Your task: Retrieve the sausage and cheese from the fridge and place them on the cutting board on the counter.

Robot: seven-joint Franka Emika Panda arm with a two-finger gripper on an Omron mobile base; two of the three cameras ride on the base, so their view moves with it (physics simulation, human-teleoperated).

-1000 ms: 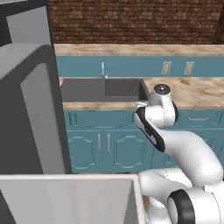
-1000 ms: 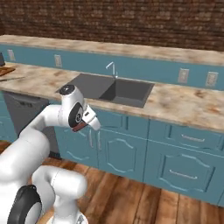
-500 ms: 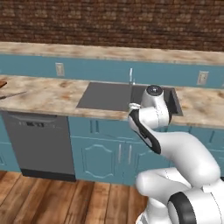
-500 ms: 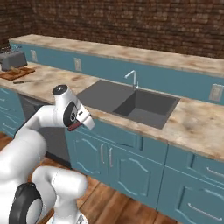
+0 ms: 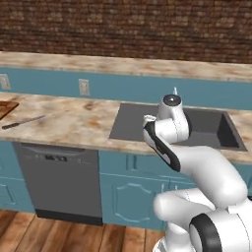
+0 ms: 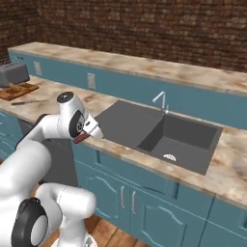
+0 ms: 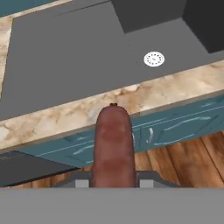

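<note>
Dark-red sausage (image 7: 113, 146) clamped in the gripper (image 7: 112, 181), jutting forward above the front edge of the counter (image 7: 65, 116) beside the sink (image 7: 87, 52). Reddish-brown cutting board (image 6: 18, 90) far off at the counter's left end, next to a toaster (image 6: 13, 73), knife (image 6: 29, 102) nearby.

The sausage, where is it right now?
The sausage is pinched in the gripper, hanging over the front edge of the counter just left of the sink.

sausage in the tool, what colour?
Dark reddish-brown, slightly mottled. The sausage shows best in the hand view, standing up from the tool.
</note>
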